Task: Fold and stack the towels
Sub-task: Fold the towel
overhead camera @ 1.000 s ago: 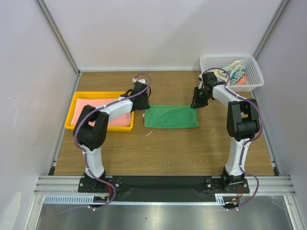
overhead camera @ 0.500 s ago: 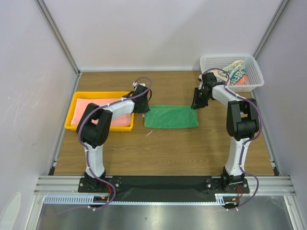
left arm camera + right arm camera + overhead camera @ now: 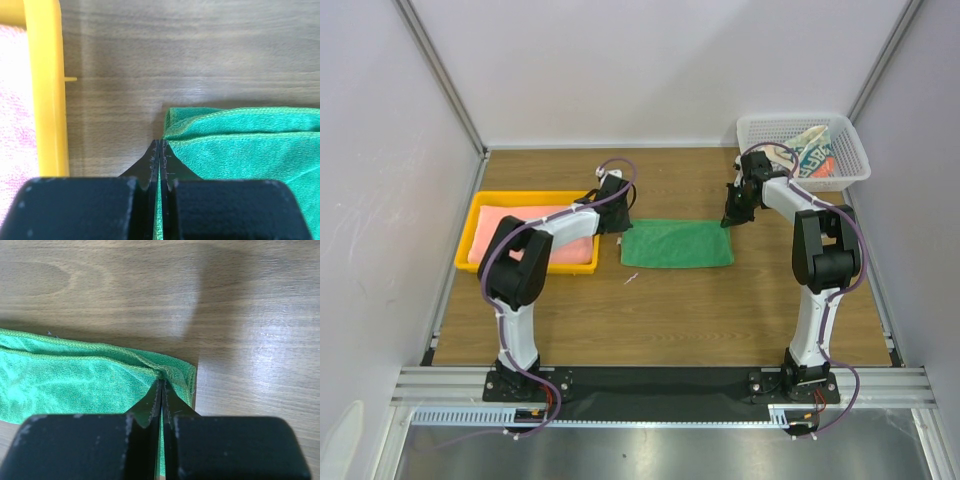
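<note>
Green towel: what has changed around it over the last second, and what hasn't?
The left gripper eased toward the far left corner of the green towel and shut on it. The right gripper, already at the far right corner, shut there too. The towel lies where it was; the pink towel in the yellow tray and the patterned towel in the basket are unmoved.

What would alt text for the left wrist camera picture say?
Black jaws, pressed shut, pinch the edge of a folded green towel lying on a wooden table. At left, a yellow tray holds a pink towel.
</note>
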`<state>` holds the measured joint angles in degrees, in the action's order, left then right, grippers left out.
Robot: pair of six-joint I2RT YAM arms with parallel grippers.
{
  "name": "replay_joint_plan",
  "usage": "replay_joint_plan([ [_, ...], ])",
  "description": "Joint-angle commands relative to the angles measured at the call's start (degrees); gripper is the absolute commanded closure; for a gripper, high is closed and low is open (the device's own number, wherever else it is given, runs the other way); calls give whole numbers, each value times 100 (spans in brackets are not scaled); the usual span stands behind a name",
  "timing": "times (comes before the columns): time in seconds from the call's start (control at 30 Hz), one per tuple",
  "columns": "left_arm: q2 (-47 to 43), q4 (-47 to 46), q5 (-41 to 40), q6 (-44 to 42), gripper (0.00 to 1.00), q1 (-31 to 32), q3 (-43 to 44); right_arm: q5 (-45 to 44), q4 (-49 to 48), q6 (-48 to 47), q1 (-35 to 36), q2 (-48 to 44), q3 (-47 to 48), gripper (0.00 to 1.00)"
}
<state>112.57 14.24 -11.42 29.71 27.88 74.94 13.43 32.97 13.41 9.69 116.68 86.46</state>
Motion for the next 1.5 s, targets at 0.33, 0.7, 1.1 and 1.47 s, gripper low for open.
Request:
replay_joint_plan([
  [0.33,-447,-334,69,-168,100,7,-76,-192,-19,-31,-29,-313,161,100],
  [0.7,-218,-79,52,-18,60,7,-146,-156,-10,-14,-29,-287,135,100],
  [1.1,-78,-123,70,-18,76,16,-111,-201,16,-14,-29,-304,135,100],
  [1.47,-16,-114,114,-36,73,16,-128,-183,16,-14,-20,-286,152,100],
])
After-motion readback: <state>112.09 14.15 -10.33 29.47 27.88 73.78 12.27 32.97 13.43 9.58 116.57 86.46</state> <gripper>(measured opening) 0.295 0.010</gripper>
